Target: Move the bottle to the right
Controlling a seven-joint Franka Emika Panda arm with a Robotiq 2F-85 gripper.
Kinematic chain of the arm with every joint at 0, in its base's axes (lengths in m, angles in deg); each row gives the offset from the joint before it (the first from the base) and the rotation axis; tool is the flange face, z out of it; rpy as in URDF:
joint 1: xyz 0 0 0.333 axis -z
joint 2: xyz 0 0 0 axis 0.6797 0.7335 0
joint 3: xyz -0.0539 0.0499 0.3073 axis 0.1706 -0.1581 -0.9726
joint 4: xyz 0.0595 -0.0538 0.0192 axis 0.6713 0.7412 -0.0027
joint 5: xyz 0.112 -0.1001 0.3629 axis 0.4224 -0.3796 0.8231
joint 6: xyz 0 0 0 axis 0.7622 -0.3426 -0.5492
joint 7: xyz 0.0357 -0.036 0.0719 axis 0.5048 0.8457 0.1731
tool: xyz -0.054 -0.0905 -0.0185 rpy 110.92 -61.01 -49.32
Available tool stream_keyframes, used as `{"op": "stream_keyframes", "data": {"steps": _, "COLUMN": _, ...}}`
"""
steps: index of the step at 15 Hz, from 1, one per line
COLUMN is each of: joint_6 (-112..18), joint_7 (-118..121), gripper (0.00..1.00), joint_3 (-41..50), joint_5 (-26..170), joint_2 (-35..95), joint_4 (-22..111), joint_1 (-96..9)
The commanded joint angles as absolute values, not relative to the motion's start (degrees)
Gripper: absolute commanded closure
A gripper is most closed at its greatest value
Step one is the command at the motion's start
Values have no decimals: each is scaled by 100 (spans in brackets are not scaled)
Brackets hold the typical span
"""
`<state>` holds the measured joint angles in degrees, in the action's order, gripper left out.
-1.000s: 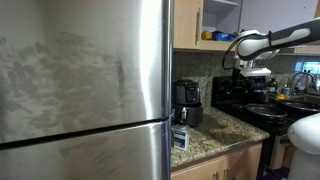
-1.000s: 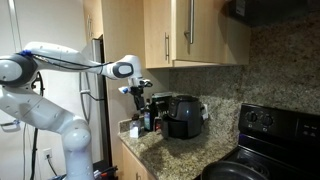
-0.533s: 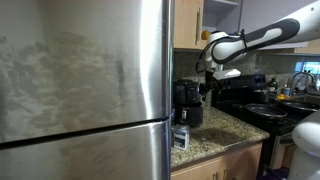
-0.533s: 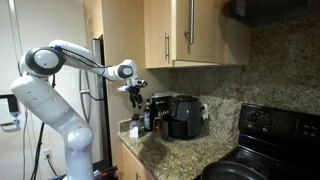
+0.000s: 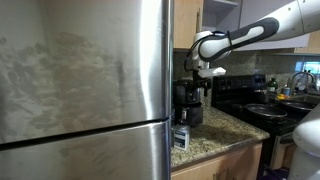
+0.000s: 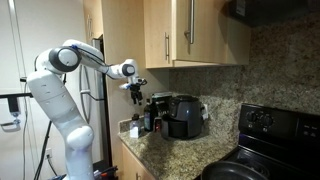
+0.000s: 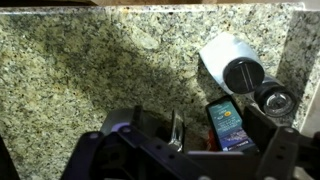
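In an exterior view the dark slim bottle stands on the granite counter, just left of the black air fryer. My gripper hangs above and slightly left of the bottle, not touching it. In an exterior view the gripper is over the air fryer; the bottle cannot be told apart there. In the wrist view the gripper is open and empty above the counter, and a dark round top, which may be the bottle, lies at the right.
A white object with a dark round top and a small blue-labelled box sit on the counter below the gripper. A steel fridge fills the left. A black stove stands at the right, with wooden cabinets overhead.
The gripper has travelled along the counter from over the stove side toward the air fryer and fridge. The arm's elbow has folded in closer. The jaws stay open.
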<state>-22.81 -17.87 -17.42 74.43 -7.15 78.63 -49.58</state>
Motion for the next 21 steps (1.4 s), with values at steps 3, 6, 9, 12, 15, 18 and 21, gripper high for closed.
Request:
{"op": "stream_keyframes", "data": {"steps": 3, "joint_6": -1914, "joint_7": -1803, "gripper": 0, "joint_3": -1607, "joint_5": 7524, "joint_2": 601, "joint_4": 5967, "joint_1": -4996}}
{"op": "stream_keyframes", "data": {"steps": 6, "joint_6": -2005, "joint_7": -1810, "gripper": 0, "joint_3": -1536, "joint_5": 7449, "joint_2": 474, "joint_4": 6085, "joint_1": -5090}}
{"op": "stream_keyframes", "data": {"steps": 9, "joint_6": -1819, "joint_7": -1803, "gripper": 0, "joint_3": -1492, "joint_5": 7458, "joint_2": 942, "joint_4": 5544, "joint_1": -5135}}
{"op": "stream_keyframes", "data": {"steps": 12, "joint_6": -1864, "joint_7": -2058, "gripper": 0, "joint_3": -1502, "joint_5": 7390, "joint_2": 1284, "joint_4": 5245, "joint_1": -5211}}
{"op": "stream_keyframes", "data": {"steps": 15, "joint_6": -1960, "joint_7": -2032, "gripper": 0, "joint_3": -1482, "joint_5": 7446, "joint_2": 1604, "joint_4": 4911, "joint_1": -5291}}
{"op": "stream_keyframes", "data": {"steps": 18, "joint_6": -2154, "joint_7": -2395, "gripper": 0, "joint_3": -1405, "joint_5": 7369, "joint_2": 1976, "joint_4": 4575, "joint_1": -5362}}
{"op": "stream_keyframes", "data": {"steps": 21, "joint_6": -2085, "joint_7": -2190, "gripper": 0, "joint_3": -1340, "joint_5": 7447, "joint_2": 1729, "joint_4": 4868, "joint_1": -5424}}
